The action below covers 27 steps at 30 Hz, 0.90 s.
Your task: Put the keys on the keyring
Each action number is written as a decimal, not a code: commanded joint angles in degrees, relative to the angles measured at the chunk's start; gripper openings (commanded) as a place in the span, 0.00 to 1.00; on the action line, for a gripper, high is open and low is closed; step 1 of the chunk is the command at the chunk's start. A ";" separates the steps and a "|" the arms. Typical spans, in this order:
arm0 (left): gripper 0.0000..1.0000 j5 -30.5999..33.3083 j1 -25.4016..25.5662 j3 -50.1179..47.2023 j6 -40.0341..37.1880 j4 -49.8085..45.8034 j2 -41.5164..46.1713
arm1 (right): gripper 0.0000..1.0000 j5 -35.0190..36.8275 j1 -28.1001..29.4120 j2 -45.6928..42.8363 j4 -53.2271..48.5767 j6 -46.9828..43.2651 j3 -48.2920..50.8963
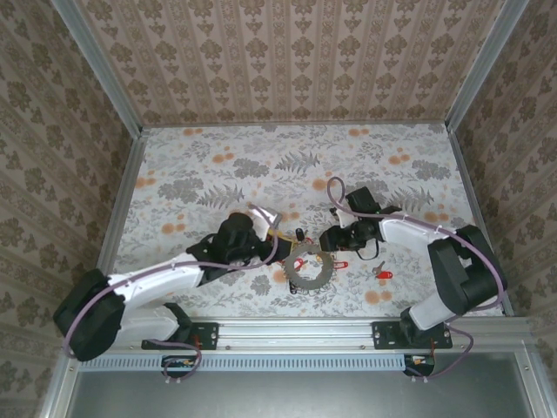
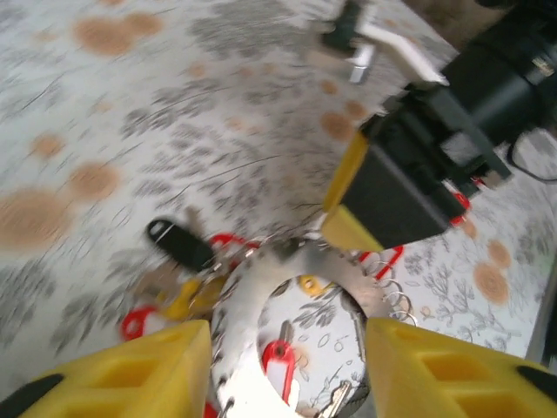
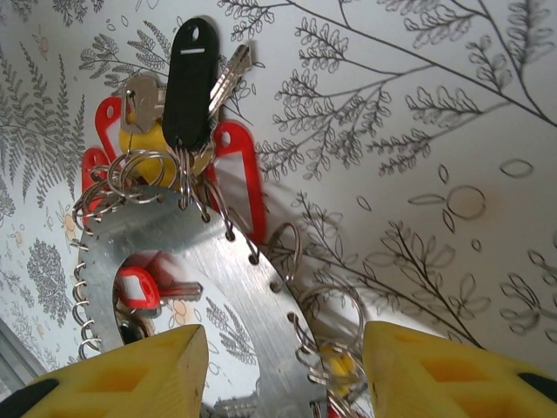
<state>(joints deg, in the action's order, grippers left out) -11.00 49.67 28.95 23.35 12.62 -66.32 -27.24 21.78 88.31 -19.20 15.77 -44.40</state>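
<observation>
The keyring (image 1: 306, 268), a flat silver ring with small wire loops round its rim, lies on the floral table between the two grippers. Several keys hang at its far edge: a black one (image 3: 190, 83), red ones (image 3: 237, 174) and a yellow one (image 2: 187, 296). Another red key (image 2: 278, 361) lies inside the ring's centre. My left gripper (image 2: 287, 374) is open, its yellow fingers either side of the keyring (image 2: 252, 296) without touching it. My right gripper (image 3: 283, 374) is open too and straddles the ring's band (image 3: 218, 261), one finger over the hole, one outside.
One red key lies loose on the table right of the ring. The right arm's black wrist (image 2: 435, 148) hangs close over the ring's far side. Papered walls close in the table (image 1: 261, 157); a metal rail (image 1: 296, 331) runs along the near edge.
</observation>
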 commanded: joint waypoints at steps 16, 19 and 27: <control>0.80 -5.50 -4.41 -10.41 25.78 -0.66 6.88 | 0.46 -3.74 3.36 4.68 2.72 1.02 2.11; 0.69 -7.69 -2.85 -7.57 25.60 0.47 0.01 | 0.42 -4.68 3.36 4.69 3.75 1.09 2.87; 0.51 -10.09 -1.60 -3.55 27.16 5.62 -12.46 | 0.39 -8.26 3.36 5.21 5.46 0.12 4.00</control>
<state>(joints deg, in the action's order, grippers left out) -18.72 47.62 23.14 49.67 15.18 -76.51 -30.89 24.27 92.33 -13.56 15.57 -42.22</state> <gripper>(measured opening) 0.524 0.395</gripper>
